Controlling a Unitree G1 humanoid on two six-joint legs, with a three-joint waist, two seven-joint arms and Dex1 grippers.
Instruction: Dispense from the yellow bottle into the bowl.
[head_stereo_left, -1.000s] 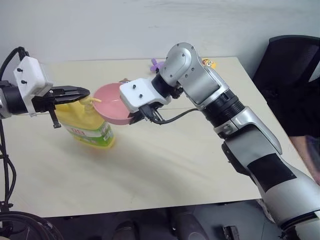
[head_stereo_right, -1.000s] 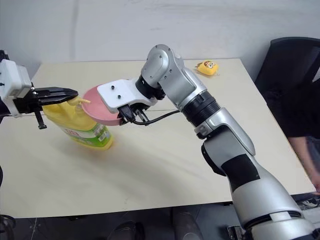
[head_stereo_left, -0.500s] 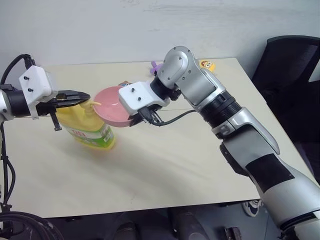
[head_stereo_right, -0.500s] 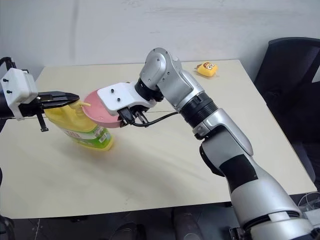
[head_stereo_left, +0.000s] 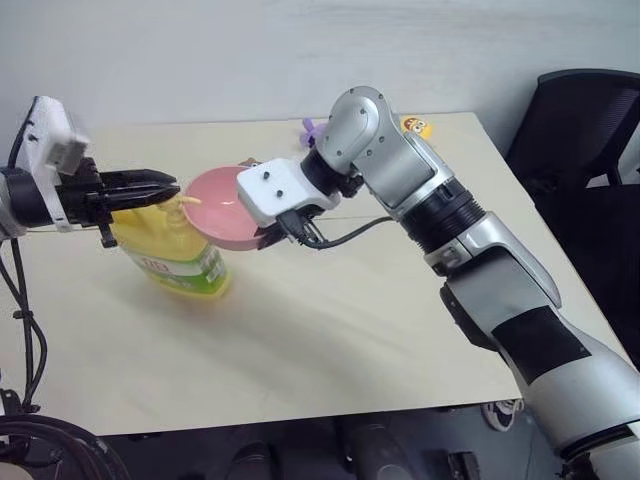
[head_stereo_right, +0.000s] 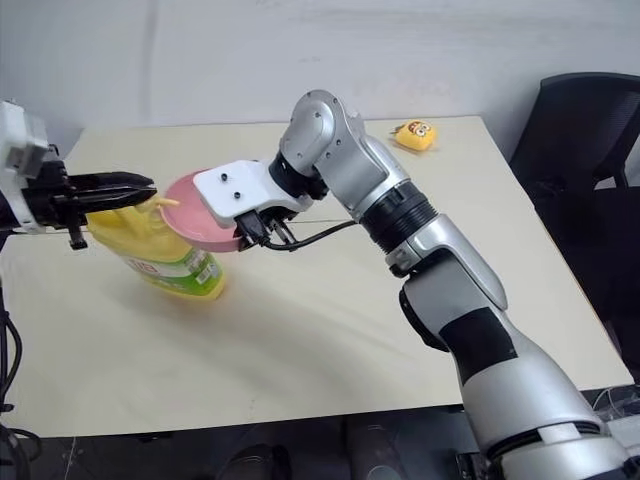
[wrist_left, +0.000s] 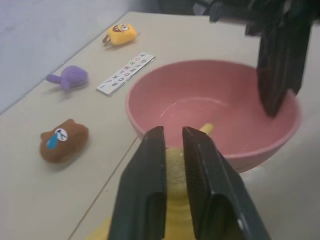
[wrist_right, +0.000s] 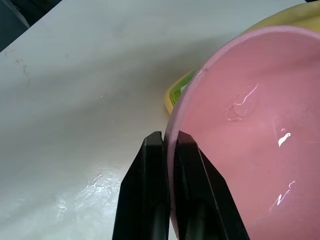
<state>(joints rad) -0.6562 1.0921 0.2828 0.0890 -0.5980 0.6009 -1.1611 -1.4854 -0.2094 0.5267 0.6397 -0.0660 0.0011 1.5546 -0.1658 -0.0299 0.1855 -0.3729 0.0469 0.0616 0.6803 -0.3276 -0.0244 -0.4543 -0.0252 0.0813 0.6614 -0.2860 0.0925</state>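
Observation:
The yellow bottle (head_stereo_left: 176, 256) stands on the table's left part, its pump spout (head_stereo_left: 188, 200) reaching over the rim of the pink bowl (head_stereo_left: 222, 207). My right gripper (wrist_right: 171, 137) is shut on the bowl's near rim and holds the bowl tilted in the air beside the bottle; the same gripper (head_stereo_left: 272, 236) shows under the bowl's right side. My left gripper (head_stereo_left: 166, 186) lies level just above the pump top, its fingers (wrist_left: 150, 150) a narrow gap apart with nothing between them. The bottle's pump (wrist_left: 172, 160) shows below the left fingers.
A small yellow toy (head_stereo_left: 416, 127) and a purple toy (head_stereo_left: 314, 128) lie at the table's far edge. A brown toy (wrist_left: 64, 141) and a printed strip (wrist_left: 126, 73) lie behind the bowl. A black chair (head_stereo_left: 585, 130) stands to the right of the table.
My left wrist has rolled, and its fingers have parted a little above the pump. The bowl and my right gripper have stayed put.

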